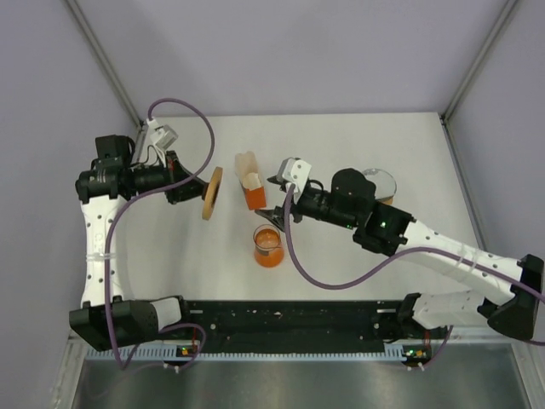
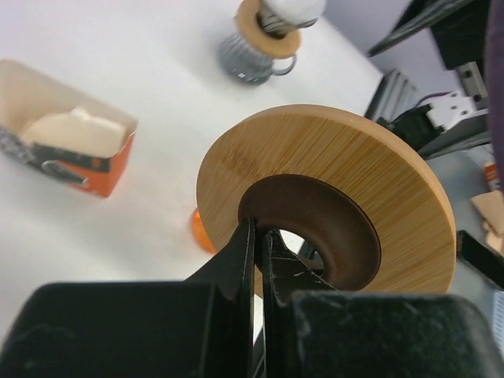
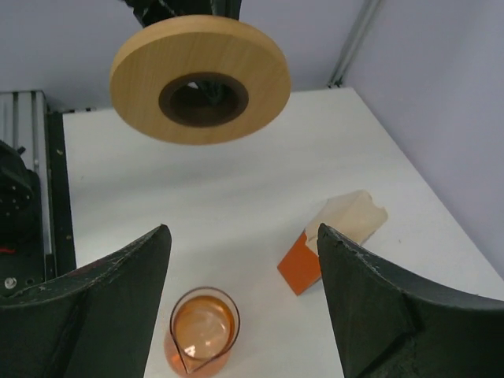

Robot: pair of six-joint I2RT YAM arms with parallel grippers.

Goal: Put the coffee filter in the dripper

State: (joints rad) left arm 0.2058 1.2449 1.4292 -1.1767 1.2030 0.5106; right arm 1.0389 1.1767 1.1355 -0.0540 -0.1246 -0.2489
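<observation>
The left gripper clenches the dripper by its dark inner rim, tilted up off the table, the right gripper gapes over the orange beaker, and the cream paper sits half hidden in the carton.

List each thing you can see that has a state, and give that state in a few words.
Ring: held clear of the table, tilted on edge.
Left gripper: shut on the ring's inner edge.
Right gripper: open, empty.
Beaker: upright on the table, orange liquid inside.
Carton: top open, cream paper inside.
Grey cup: upright, wooden collar and a white thing on top.
</observation>
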